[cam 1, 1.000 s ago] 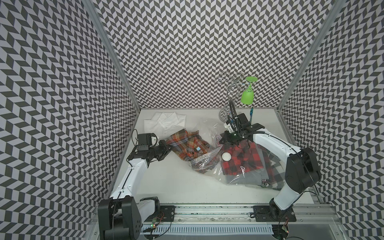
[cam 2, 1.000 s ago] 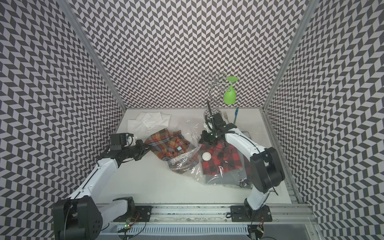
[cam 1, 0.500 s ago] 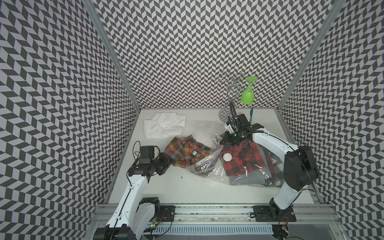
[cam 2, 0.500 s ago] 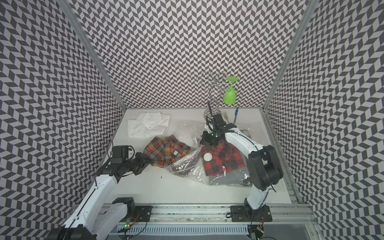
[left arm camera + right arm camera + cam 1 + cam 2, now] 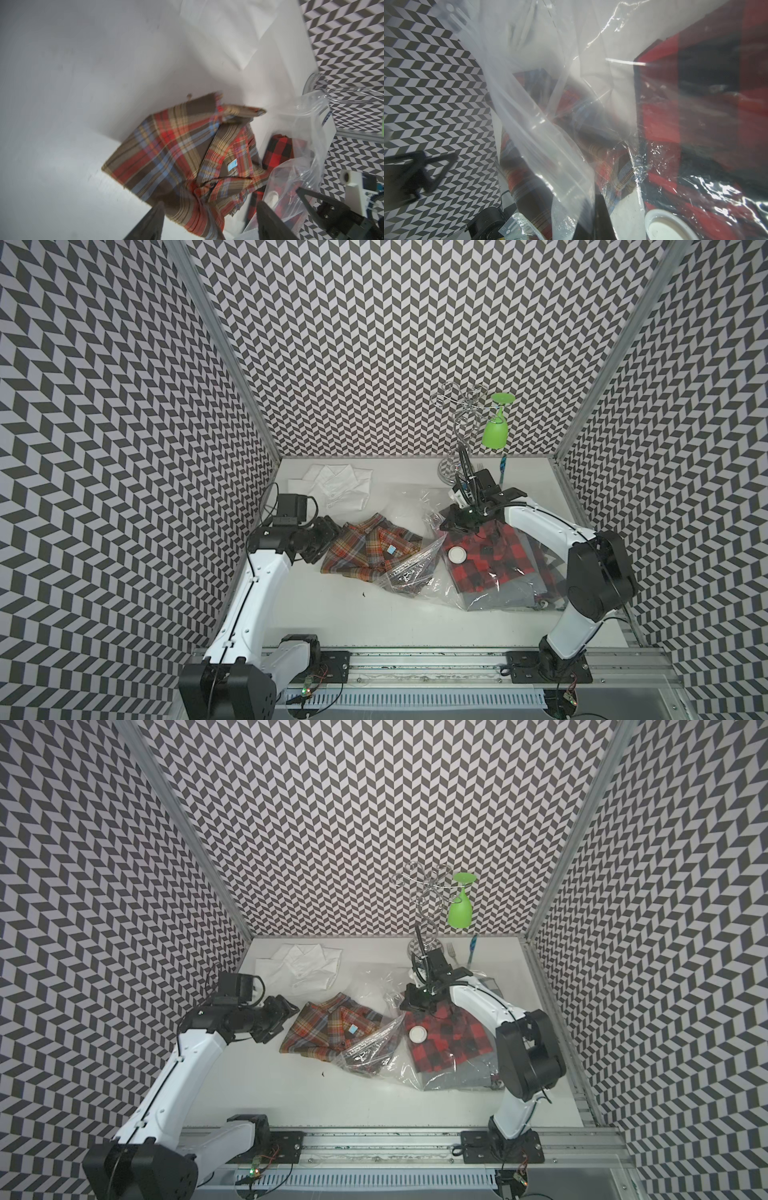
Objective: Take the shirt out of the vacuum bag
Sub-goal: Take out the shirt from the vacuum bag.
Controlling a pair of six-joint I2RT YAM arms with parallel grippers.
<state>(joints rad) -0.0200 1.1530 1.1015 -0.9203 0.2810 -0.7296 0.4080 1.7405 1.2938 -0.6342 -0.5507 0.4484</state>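
The brown, red and blue plaid shirt [image 5: 370,549] [image 5: 332,1027] [image 5: 176,149] lies crumpled on the white table, mostly outside the vacuum bag [image 5: 409,574] [image 5: 370,1052] [image 5: 542,128]. One corner is still under the bag's clear mouth. My left gripper [image 5: 322,541] [image 5: 282,1021] [image 5: 209,204] stands open at the shirt's left edge, with nothing between its fingers. My right gripper [image 5: 457,522] [image 5: 415,1002] [image 5: 591,207] is shut on the bag's plastic near the white valve disc [image 5: 457,554] [image 5: 668,226]. A red-and-black checked shirt [image 5: 486,560] sits inside the bag.
A folded white shirt [image 5: 332,485] lies at the back left. At the back stands a wire rack [image 5: 461,427] holding a green glass [image 5: 495,431], with a blue toothbrush [image 5: 503,466] and a fork [image 5: 453,955] beside it. A grey garment [image 5: 498,593] lies in the bag's front part.
The plaid shirt slid out of the bag toward the front left. My left gripper, shut on it before, has opened and let it go. The right gripper kept its hold.
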